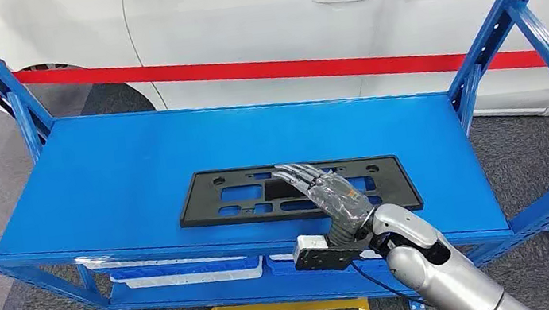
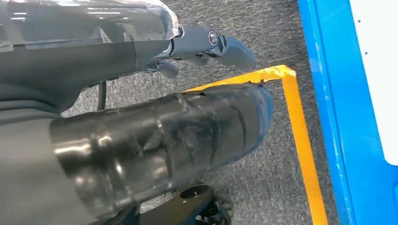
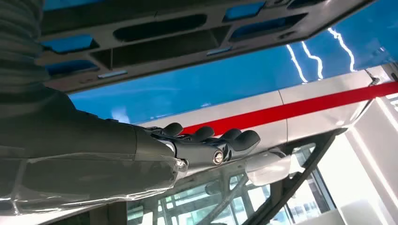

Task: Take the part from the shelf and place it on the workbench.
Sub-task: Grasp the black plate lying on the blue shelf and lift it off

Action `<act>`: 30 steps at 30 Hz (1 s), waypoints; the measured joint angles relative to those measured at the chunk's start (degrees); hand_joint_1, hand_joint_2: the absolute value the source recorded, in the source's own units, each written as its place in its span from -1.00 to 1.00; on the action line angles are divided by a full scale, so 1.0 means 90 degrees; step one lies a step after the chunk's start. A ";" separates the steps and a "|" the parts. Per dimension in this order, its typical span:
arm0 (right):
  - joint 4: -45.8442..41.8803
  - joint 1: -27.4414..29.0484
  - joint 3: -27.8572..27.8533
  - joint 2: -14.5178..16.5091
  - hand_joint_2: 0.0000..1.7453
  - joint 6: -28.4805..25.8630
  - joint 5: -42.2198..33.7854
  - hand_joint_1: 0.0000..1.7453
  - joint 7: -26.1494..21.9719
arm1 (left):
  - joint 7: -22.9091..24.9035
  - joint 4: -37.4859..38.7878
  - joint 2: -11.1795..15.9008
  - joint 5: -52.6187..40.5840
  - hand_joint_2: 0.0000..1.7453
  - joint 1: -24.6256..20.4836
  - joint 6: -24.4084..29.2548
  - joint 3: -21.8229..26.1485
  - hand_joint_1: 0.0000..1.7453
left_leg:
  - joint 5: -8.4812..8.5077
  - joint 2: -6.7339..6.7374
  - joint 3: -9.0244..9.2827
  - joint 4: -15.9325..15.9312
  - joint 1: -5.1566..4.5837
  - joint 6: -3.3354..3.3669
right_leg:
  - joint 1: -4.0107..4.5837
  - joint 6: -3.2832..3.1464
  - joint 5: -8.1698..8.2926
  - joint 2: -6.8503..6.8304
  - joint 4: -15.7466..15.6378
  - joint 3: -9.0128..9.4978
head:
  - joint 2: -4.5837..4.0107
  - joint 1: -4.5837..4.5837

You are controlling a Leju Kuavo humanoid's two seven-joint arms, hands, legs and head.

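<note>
Head view shows the flat black plastic plate-holder part [image 1: 297, 189] lying on the blue metal shelf [image 1: 121, 167], toward its front edge. Above the part's middle is the right hand [image 1: 324, 192], fingers extended and apart, holding nothing; the right wrist view shows a gap between them. Left hand [image 2: 155, 140] hangs over grey carpet beside yellow floor tape [image 2: 300, 140], fingers apart, empty.

No readable text or labels.
</note>
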 joint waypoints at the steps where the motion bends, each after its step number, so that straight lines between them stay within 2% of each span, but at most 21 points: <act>1: 0.0007 -0.0006 0.0010 0.0000 1.00 0.0001 0.0000 -1.00 0.0001 | 0.0000 0.0000 0.0000 0.0000 -1.00 -0.0001 0.0000 -0.0001 -1.00 | 0.0000 -0.0001 -0.0010 0.0002 -0.0006 -0.0018 | 0.0011 -0.0019 -0.0006 0.0004 0.0000 -0.0003 | 0.0001 -0.0002; 3: 0.0029 -0.0019 0.0034 0.0000 1.00 0.0001 -0.0001 -1.00 0.0002 | 0.0000 0.0000 -0.0001 0.0000 -1.00 0.0000 0.0000 -0.0004 -1.00 | 0.0002 -0.0002 -0.0021 0.0000 -0.0017 -0.0066 | 0.0042 -0.0067 -0.0020 0.0012 -0.0006 -0.0011 | 0.0002 -0.0005; 5: 0.0051 -0.0036 0.0057 -0.0001 1.00 -0.0001 -0.0002 -1.00 0.0001 | 0.0000 0.0000 -0.0003 0.0000 -1.00 0.0004 0.0000 -0.0007 -1.00 | -0.0023 -0.0001 -0.0021 0.0010 -0.0005 -0.0134 | 0.0030 -0.0154 0.0002 0.0015 -0.0038 -0.0003 | 0.0002 -0.0006; 6: 0.0058 -0.0051 0.0066 -0.0001 1.00 -0.0001 -0.0003 -1.00 0.0001 | 0.0000 0.0000 -0.0003 0.0000 -1.00 0.0002 0.0001 -0.0007 -1.00 | -0.0102 0.0000 -0.0059 0.0106 0.0003 -0.0165 | 0.0019 -0.0205 0.0017 0.0012 -0.0063 0.0009 | 0.0002 -0.0008; 8: 0.0067 -0.0077 0.0088 0.0005 1.00 -0.0002 -0.0008 -1.00 0.0001 | 0.0000 0.0000 -0.0003 0.0000 -1.00 -0.0002 0.0002 -0.0008 -1.00 | -0.0438 0.0005 -0.0311 0.0673 0.0017 -0.0208 | 0.0008 -0.0275 0.0036 0.0003 -0.0099 0.0028 | 0.0002 -0.0009; 10: 0.0090 -0.0089 0.0134 0.0015 1.00 -0.0002 -0.0022 -1.00 0.0003 | 0.0005 0.0000 -0.0003 0.0000 -1.00 0.0003 0.0001 -0.0013 -1.00 | -0.0784 0.0005 -0.0710 0.1504 0.0018 -0.0232 | 0.0027 -0.0304 0.0030 -0.0001 -0.0096 0.0026 | 0.0002 -0.0009; 11: 0.0108 -0.0095 0.0161 0.0022 1.00 -0.0002 -0.0030 -1.00 0.0008 | 0.0010 0.0000 -0.0003 0.0000 -1.00 0.0009 0.0001 -0.0016 -1.00 | -0.0824 0.0006 -0.0837 0.1750 0.0019 -0.0234 | 0.0039 -0.0310 0.0025 -0.0001 -0.0091 0.0028 | 0.0002 -0.0009; 12: 0.0129 -0.0109 0.0185 0.0033 1.00 -0.0002 -0.0036 -1.00 0.0017 | 0.0014 0.0000 -0.0003 0.0001 -1.00 0.0013 0.0000 -0.0021 -1.00 | -0.0740 0.0006 -0.0856 0.1761 0.0018 -0.0225 | 0.0049 -0.0315 0.0020 0.0002 -0.0085 0.0030 | 0.0002 -0.0009; 13: 0.0152 -0.0133 0.0206 0.0048 1.00 -0.0004 -0.0044 -1.00 0.0030 | 0.0017 0.0000 -0.0002 0.0004 -1.00 0.0014 0.0001 -0.0027 -1.00 | -0.0544 0.0006 -0.0754 0.1515 0.0016 -0.0204 | 0.0058 -0.0317 0.0014 0.0008 -0.0078 0.0036 | 0.0002 -0.0009; 15: 0.0195 -0.0199 0.0239 0.0070 1.00 -0.0029 -0.0050 -1.00 0.0089 | 0.0019 0.0000 -0.0001 0.0014 -1.00 0.0004 0.0004 -0.0037 -1.00 | -0.0110 0.0006 -0.0353 0.0644 -0.0007 -0.0125 | 0.0080 -0.0303 -0.0004 0.0021 -0.0068 0.0052 | 0.0001 -0.0009; 16: 0.0218 -0.0229 0.0251 0.0075 1.00 -0.0050 -0.0042 -1.00 0.0131 | 0.0020 0.0000 0.0000 0.0019 -1.00 -0.0003 0.0008 -0.0041 -1.00 | 0.0010 0.0007 -0.0192 0.0290 -0.0022 -0.0090 | 0.0091 -0.0282 -0.0010 0.0026 -0.0060 0.0047 | 0.0001 -0.0009; 17: 0.0242 -0.0249 0.0260 0.0075 1.00 -0.0079 -0.0027 -1.00 0.0174 | 0.0021 0.0000 0.0001 0.0021 -1.00 -0.0004 0.0011 -0.0044 -1.00 | 0.0054 0.0006 -0.0103 0.0085 -0.0039 -0.0063 | 0.0098 -0.0257 -0.0010 0.0027 -0.0056 0.0037 | 0.0001 -0.0008; 20: 0.0316 -0.0268 0.0274 0.0044 1.00 -0.0156 0.0013 -1.00 0.0264 | 0.0022 0.0000 0.0002 0.0032 -1.00 0.0021 0.0018 -0.0047 -1.00 | 0.0067 0.0009 -0.0084 -0.0025 -0.0042 -0.0010 | 0.0088 -0.0162 -0.0010 0.0026 -0.0054 0.0015 | 0.0002 -0.0008; 22: 0.0372 -0.0283 0.0268 -0.0028 1.00 -0.0222 0.0023 -1.00 0.0328 | 0.0017 0.0000 0.0002 0.0039 -1.00 0.0022 0.0022 -0.0047 -1.00 | 0.0108 0.0017 -0.0058 -0.0092 -0.0012 0.0056 | 0.0075 -0.0088 -0.0173 0.0022 0.0159 -0.0072 | 0.0002 -0.0007; 23: 0.0409 -0.0288 0.0251 -0.0077 1.00 -0.0260 0.0033 -1.00 0.0366 | 0.0013 0.0000 0.0002 0.0041 -1.00 0.0014 0.0024 -0.0047 -1.00 | 0.0121 0.0021 -0.0048 -0.0113 -0.0002 0.0084 | 0.0061 -0.0058 -0.0343 0.0021 0.0442 -0.0198 | 0.0002 -0.0006; 25: 0.0514 -0.0279 0.0190 -0.0162 1.00 -0.0329 0.0068 -1.00 0.0420 | 0.0009 0.0000 0.0002 0.0049 -1.00 0.0010 0.0024 -0.0047 -1.00 | 0.0120 0.0019 -0.0050 -0.0112 -0.0007 0.0115 | 0.0042 -0.0013 -0.0708 0.0019 0.1231 -0.0578 | 0.0001 -0.0005; 26: 0.0575 -0.0268 0.0155 -0.0198 1.00 -0.0348 0.0093 -1.00 0.0432 | 0.0009 0.0000 0.0002 0.0052 -1.00 0.0018 0.0025 -0.0047 -1.00 | 0.0116 0.0018 -0.0051 -0.0107 -0.0007 0.0115 | 0.0031 0.0004 -0.0780 0.0018 0.1517 -0.0725 | 0.0001 -0.0005; 27: 0.0637 -0.0259 0.0124 -0.0229 1.00 -0.0359 0.0122 -1.00 0.0440 | 0.0009 0.0000 0.0002 0.0054 -1.00 0.0025 0.0027 -0.0046 -1.00 | 0.0110 0.0018 -0.0051 -0.0098 -0.0006 0.0111 | 0.0018 0.0016 -0.0732 0.0016 0.1596 -0.0779 | 0.0000 -0.0005; 28: 0.0694 -0.0255 0.0095 -0.0253 1.00 -0.0366 0.0155 -1.00 0.0452 | 0.0010 0.0000 0.0002 0.0056 -1.00 0.0029 0.0029 -0.0046 -1.00 | 0.0101 0.0018 -0.0050 -0.0085 -0.0003 0.0100 | 0.0004 0.0023 -0.0569 0.0013 0.1429 -0.0711 | 0.0001 -0.0005; 30: 0.0800 -0.0255 0.0030 -0.0280 1.00 -0.0375 0.0228 -1.00 0.0479 | 0.0010 0.0000 -0.0001 0.0059 -1.00 0.0024 0.0036 -0.0046 -1.00 | 0.0068 0.0016 -0.0051 -0.0042 -0.0003 0.0058 | -0.0019 0.0019 -0.0163 0.0002 0.0650 -0.0337 | 0.0001 -0.0005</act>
